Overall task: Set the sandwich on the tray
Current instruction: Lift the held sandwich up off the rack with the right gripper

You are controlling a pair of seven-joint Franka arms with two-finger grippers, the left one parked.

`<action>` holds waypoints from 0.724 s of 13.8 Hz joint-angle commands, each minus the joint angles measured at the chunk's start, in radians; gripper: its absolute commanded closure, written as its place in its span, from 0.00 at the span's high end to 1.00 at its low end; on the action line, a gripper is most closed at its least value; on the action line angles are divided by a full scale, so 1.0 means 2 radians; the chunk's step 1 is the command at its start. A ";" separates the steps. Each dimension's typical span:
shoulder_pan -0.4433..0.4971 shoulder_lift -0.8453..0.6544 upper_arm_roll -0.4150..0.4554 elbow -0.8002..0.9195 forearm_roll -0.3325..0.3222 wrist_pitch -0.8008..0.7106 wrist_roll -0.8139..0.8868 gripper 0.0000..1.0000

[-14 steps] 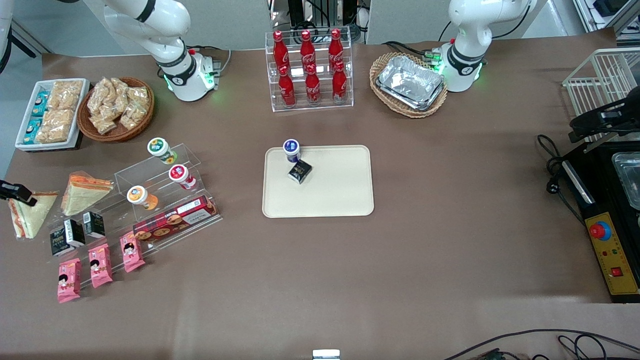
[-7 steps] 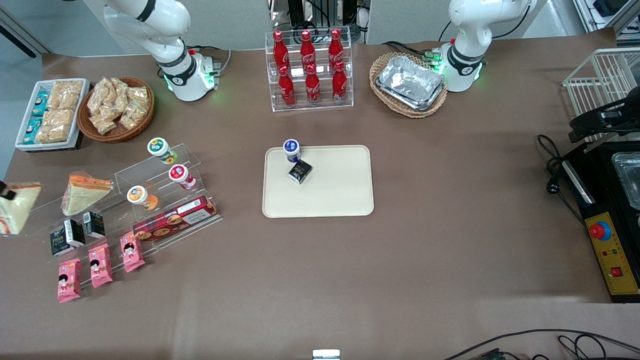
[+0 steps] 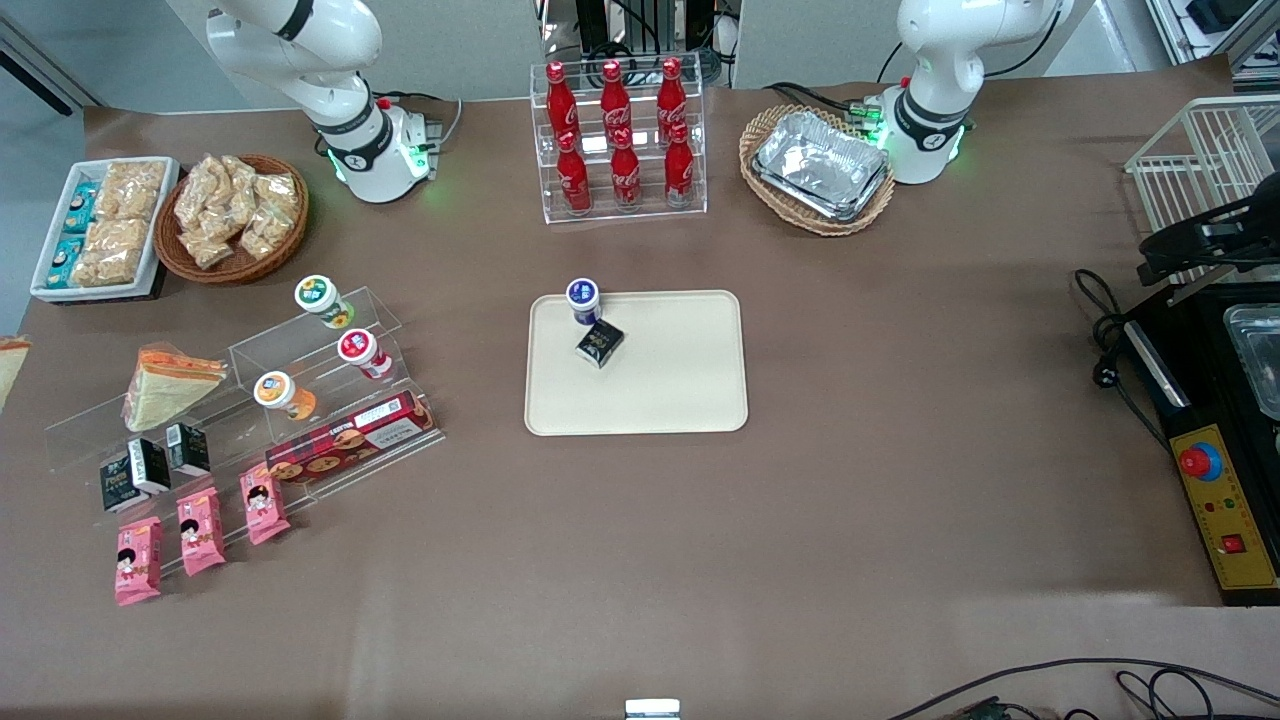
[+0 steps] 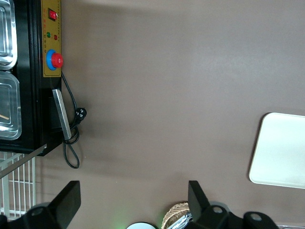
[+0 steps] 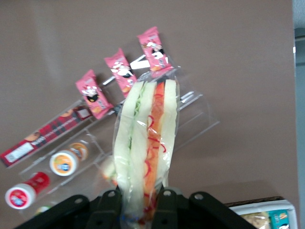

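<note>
Gripper (image 5: 137, 200) fingers clamped on the sandwich (image 5: 145, 143), held in the air above the acrylic rack at the working arm's end of the table. Front view clips it: only a bread corner (image 3: 10, 362) shows at the frame edge. Tray (image 3: 690, 400) well apart, mid-table. Biscuit box (image 5: 45, 136) lettering unreadable.

The end effector (image 5: 137, 198) holds the sandwich (image 5: 145, 143) above the display stand (image 5: 143, 133).
</note>
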 commanded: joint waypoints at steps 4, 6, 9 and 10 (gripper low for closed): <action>0.151 -0.008 -0.002 0.018 -0.017 -0.032 0.234 0.00; 0.201 -0.009 -0.002 0.018 -0.013 -0.035 0.325 0.00; 0.265 -0.008 0.005 0.018 -0.012 -0.028 0.464 0.00; 0.286 -0.006 0.009 0.018 -0.012 -0.027 0.515 0.00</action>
